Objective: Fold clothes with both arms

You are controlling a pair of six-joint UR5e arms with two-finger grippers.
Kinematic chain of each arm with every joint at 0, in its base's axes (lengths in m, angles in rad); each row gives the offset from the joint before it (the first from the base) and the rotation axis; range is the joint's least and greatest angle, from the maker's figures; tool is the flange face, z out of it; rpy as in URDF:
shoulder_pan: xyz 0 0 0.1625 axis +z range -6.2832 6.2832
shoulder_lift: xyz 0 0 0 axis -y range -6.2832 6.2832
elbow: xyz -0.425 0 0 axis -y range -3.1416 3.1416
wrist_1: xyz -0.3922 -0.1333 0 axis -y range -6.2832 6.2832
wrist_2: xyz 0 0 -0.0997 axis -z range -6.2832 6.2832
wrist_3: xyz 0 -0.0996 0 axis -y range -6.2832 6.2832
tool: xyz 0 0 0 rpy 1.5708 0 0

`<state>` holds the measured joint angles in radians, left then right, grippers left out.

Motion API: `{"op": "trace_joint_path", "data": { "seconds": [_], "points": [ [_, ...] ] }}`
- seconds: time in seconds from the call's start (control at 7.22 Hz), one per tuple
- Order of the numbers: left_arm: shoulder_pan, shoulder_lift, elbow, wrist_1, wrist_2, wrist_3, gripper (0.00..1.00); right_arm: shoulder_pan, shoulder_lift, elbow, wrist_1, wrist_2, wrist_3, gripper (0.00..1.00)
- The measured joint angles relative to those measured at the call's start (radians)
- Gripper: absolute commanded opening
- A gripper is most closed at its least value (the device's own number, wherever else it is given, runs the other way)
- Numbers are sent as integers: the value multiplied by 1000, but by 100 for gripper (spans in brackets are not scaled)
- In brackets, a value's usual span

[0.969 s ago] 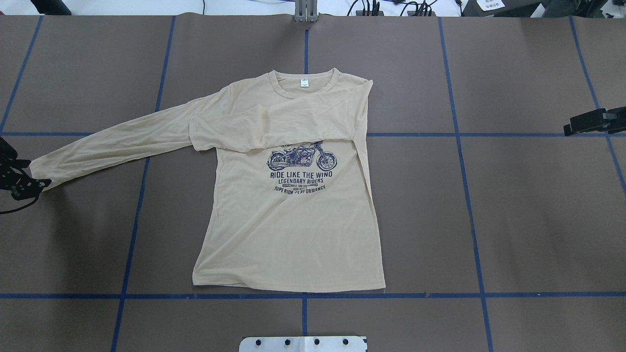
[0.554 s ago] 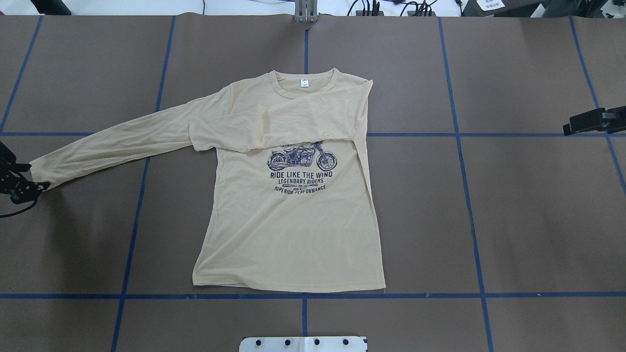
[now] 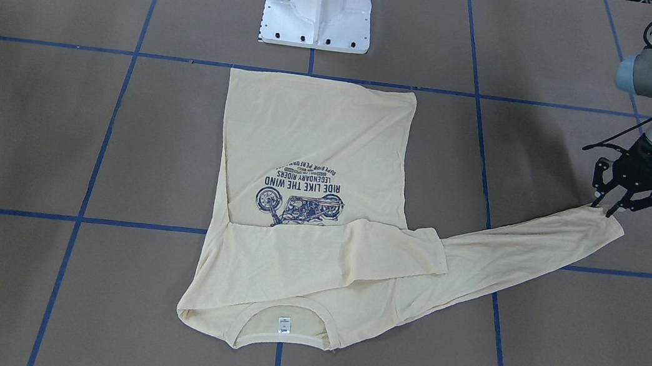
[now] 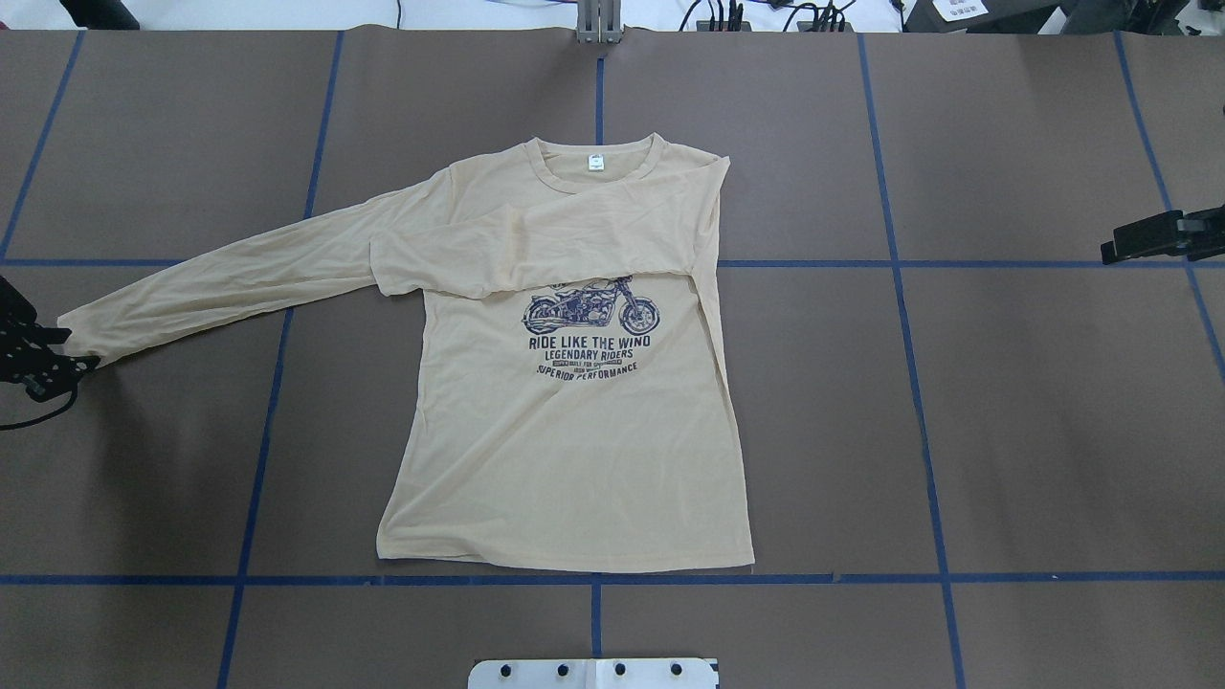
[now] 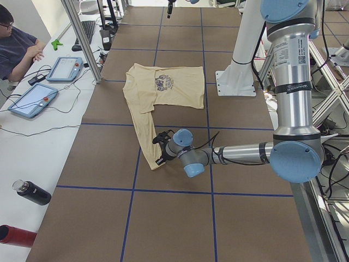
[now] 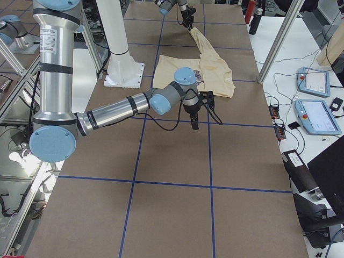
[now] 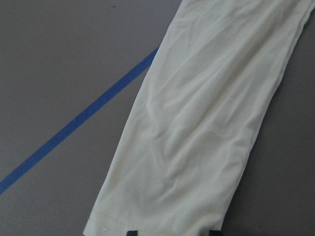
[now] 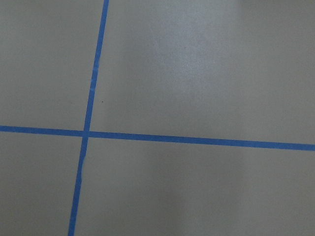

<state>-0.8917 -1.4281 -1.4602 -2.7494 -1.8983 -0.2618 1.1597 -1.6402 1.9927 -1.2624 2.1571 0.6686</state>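
The cream-yellow shirt (image 4: pixel 574 431) lies flat, print side up, on the brown table; it also shows in the front view (image 3: pixel 319 138). One sleeve is folded across the chest (image 4: pixel 536 249). The other sleeve stretches out to the overhead view's left, and its cuff (image 4: pixel 81 330) lies flat. My left gripper (image 4: pixel 81 346) is closing on that cuff, low over the table, a finger on each side of the cuff's edge (image 7: pixel 187 172). It also shows in the front view (image 3: pixel 602 210). My right gripper (image 4: pixel 1108 256) hangs empty, far from the shirt, over bare table; its jaws are wide open.
The white pedestal base (image 3: pixel 318 12) stands at the table's near edge behind the shirt's hem. Blue tape lines (image 8: pixel 197 140) cross the table. Beyond the table's far edge, toward the right end, an operator sits at a bench with tablets (image 5: pixel 65 68) and bottles (image 5: pixel 32 192).
My left gripper has shifted slightly at the cuff of the outstretched sleeve. The shirt and my right gripper have hardly moved.
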Motion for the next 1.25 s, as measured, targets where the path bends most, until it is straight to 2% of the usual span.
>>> {"op": "trace_joint_path", "data": {
  "seconds": [0.42,0.69,0.97,1.25],
  "points": [
    [-8,1,-53,24,-32,8,0,-1,5,-3,0,1,0,100],
    [-26,-45,-130,164,-87,12,0,-1,9,-9,1,1,0,100],
    [-34,-226,-188,428,-100,13,0,-2,10,-11,1,0,2,100],
    [-32,-477,-201,729,-102,4,0,-2,11,-12,1,0,3,100]
  ]
}}
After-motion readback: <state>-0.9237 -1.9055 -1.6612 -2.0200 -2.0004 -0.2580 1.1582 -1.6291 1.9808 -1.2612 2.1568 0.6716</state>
